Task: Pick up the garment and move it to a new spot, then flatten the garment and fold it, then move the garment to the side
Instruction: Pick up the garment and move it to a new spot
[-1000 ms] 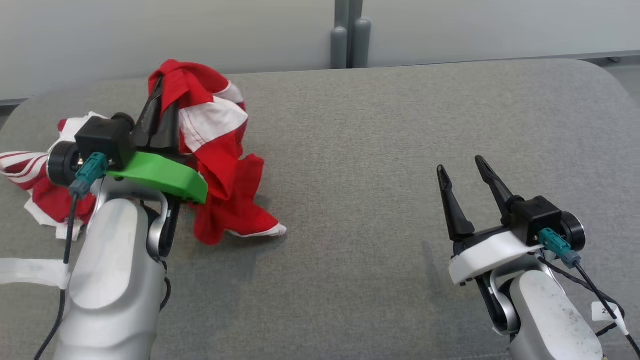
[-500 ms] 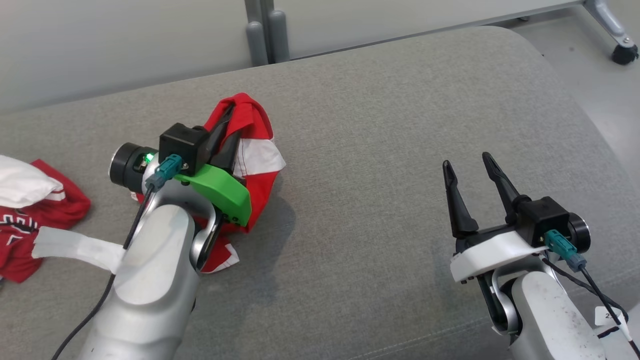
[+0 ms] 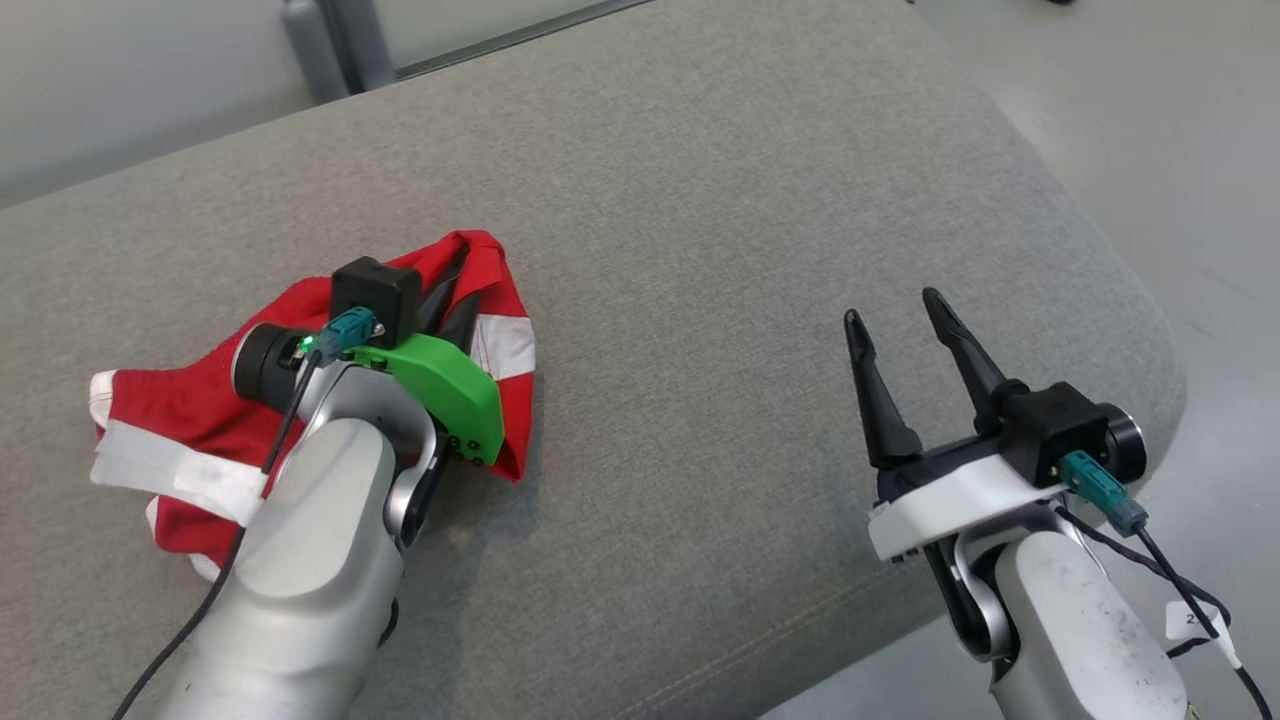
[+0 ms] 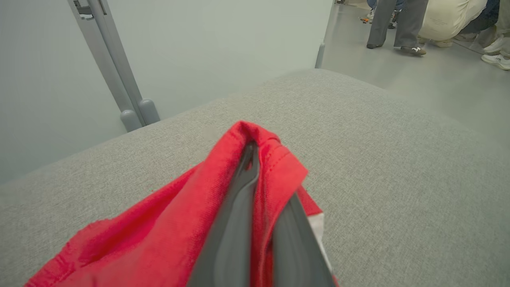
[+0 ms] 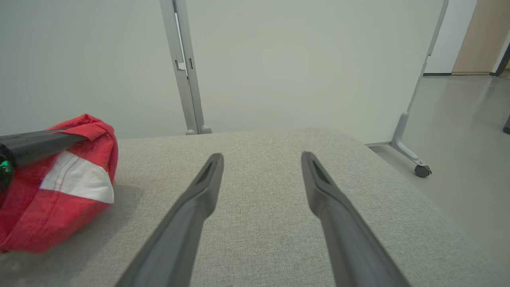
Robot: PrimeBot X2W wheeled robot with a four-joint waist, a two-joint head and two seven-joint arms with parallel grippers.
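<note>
Head camera looks down; both wrist cameras skim low, sharing the garment.

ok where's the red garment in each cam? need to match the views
Head view: red garment left of centre, on the grey cushion.
Left wrist view: garment at bottom centre, draped over the fingers.
Right wrist view: garment at the left edge.
Shared landmark: the grey partition post behind the cushion.
</note>
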